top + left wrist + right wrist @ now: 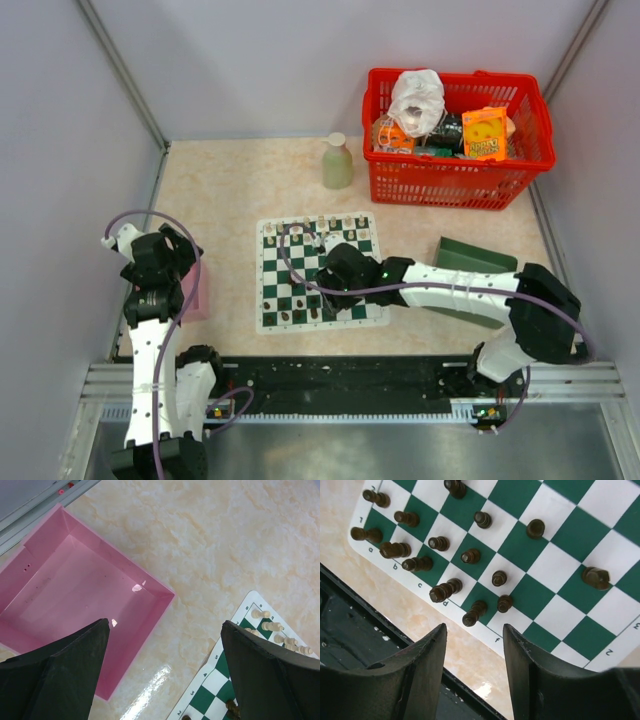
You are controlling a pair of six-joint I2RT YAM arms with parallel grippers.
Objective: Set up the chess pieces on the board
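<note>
Right hand (pixel 475 628): fingers (pixel 420 675) part-way apart with nothing between them, hanging over the near edge of the board (pixel 560 545) by the d to f letters. No piece is held.
Left hand (pixel 164 625): spread wide and empty, hovering above a corner of the pink tray (pixel 155 615), off the board's left side.
Board: lies flat in the middle of the surface (pixel 230 190), between the arms and the red basket (pixel 455 175).
Dark pieces (pixel 445 590): packed into the near-left corner, two rows running from file a to about f. Four more stand further up the board, apparently off their home rows.
Pale pieces (pixel 267 626): lined along the far edge; the top view is too small for a count.
Progress: well along, I judge, since most of both sides sit by their own edges. What looks left is the dark side's right-hand files and the strays.
Pink tray: nothing inside where it shows; the left hand's finger hides one part.
Red basket: holds a white plastic bag (pixel 415 100), an orange packet with a yellow face (pixel 485 133) and other packets I cannot make out.
Dark green tray (pixel 475 258): just right of the board, partly under the right arm, so its contents cannot be told.
Bottle (pixel 337 162): pale green, upright, near the basket's left end.
</note>
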